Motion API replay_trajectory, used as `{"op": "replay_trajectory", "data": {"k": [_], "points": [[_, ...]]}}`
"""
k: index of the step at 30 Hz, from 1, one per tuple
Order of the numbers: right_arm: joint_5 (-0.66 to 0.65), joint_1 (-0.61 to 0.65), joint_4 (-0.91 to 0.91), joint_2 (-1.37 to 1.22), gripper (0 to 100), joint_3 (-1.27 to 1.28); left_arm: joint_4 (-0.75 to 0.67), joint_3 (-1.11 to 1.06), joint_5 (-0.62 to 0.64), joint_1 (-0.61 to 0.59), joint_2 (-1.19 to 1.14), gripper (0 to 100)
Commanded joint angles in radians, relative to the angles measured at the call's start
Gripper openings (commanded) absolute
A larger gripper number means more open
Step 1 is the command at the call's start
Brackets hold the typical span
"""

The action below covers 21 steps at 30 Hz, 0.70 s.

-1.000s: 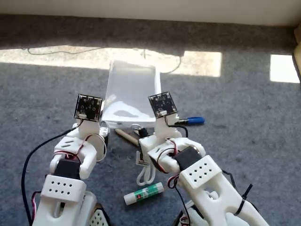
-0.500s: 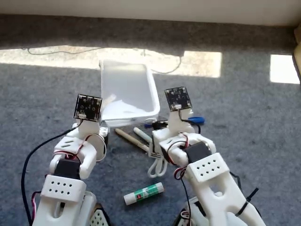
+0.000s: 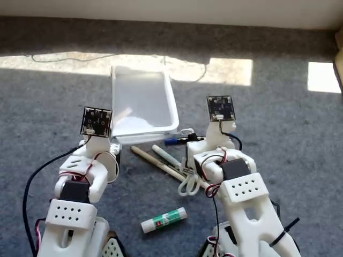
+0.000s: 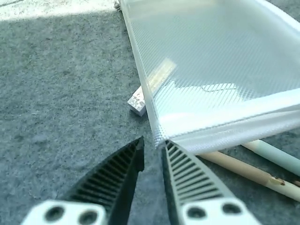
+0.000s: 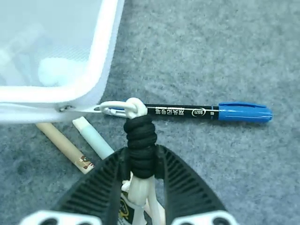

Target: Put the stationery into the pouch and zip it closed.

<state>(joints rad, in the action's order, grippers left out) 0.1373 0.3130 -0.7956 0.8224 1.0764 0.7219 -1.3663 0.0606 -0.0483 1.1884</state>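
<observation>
Pouch (image 3: 142, 101) lies centre, beyond the arms. Right gripper (image 5: 142, 153) clamps its zip cord (image 5: 139, 133) at the near right corner. Left gripper (image 4: 153, 143), barely parted and empty, sits at the near left corner. Pens (image 3: 167, 158) lie outside: judged opening; next, load them.

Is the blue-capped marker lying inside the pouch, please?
No, the blue-capped marker lies on the carpet outside the pouch, beside its corner.

Daylight, fairly bright overall. Hard sunlit strips hit the carpet (image 3: 230, 72) just behind the pouch (image 3: 140, 101), w/ another patch far off to its right. Carpet nearer than the pouch is in soft shade. Pouch plastic glares white in the left wrist view.
</observation>
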Motion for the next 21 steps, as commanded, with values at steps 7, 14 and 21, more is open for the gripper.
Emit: {"op": "replay_trajectory", "data": {"k": [7,14,21], "points": [[-0.011,-0.005,0.005,0.039,0.4,-0.013,-0.021,0.019,-0.011,-0.031,0.015,7],[-0.031,0.054,0.004,0.039,0.4,-0.013,-0.021,0.028,0.0,-0.033,0.015,20],[-0.068,0.124,-0.2,0.039,0.4,-0.143,-0.032,0.024,0.054,-0.033,0.008,26]]}}
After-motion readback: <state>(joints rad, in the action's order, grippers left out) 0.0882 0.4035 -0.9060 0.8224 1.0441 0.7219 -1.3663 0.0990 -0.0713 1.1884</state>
